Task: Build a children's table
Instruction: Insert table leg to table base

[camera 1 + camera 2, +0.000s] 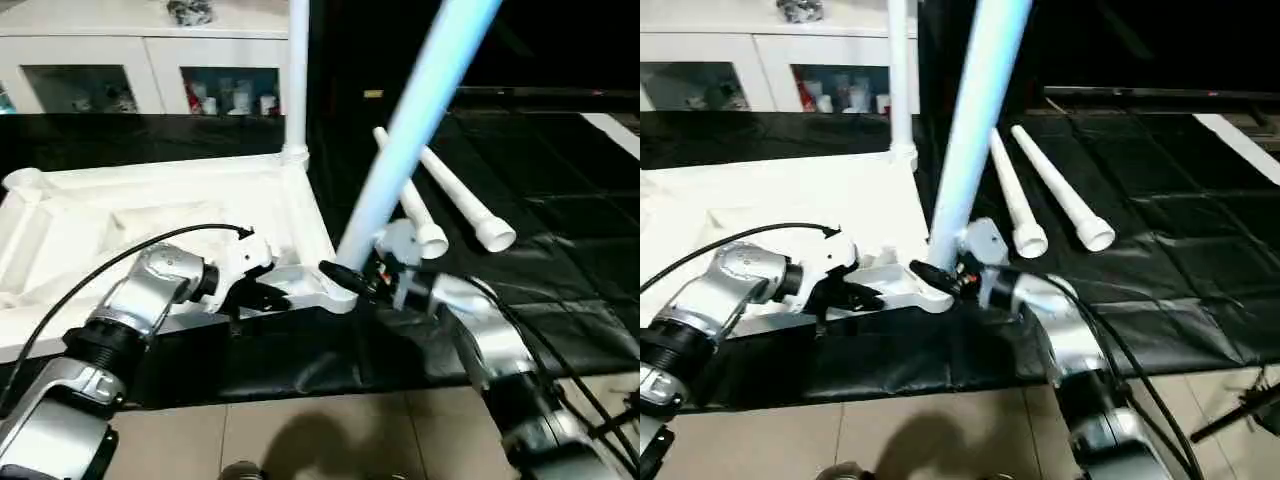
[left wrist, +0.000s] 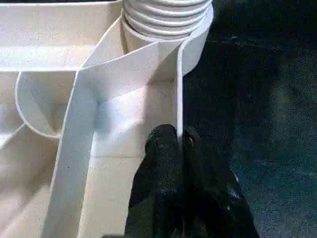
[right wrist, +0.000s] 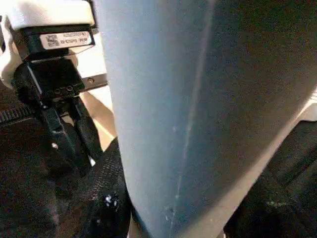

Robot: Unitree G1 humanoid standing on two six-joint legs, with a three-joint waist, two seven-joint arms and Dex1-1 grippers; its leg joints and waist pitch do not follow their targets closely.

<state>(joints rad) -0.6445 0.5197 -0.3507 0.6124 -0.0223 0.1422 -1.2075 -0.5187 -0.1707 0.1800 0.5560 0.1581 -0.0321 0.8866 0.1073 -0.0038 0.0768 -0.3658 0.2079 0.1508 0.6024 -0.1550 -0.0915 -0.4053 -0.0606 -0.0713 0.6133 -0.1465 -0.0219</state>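
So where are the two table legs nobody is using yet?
The two spare legs lie side by side on the black mat, on the robot's right, beyond the right gripper.

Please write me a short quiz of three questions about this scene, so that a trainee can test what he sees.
1. True or false: the left pincer is closed on the thin rim wall of the table top.
2. How many loose legs lie on the black mat? A) one B) two C) four
3. Fill in the missing word: the right pincer holds the tilted leg at the near ____ socket of the table top.

Key: 1 true; 2 B; 3 corner.
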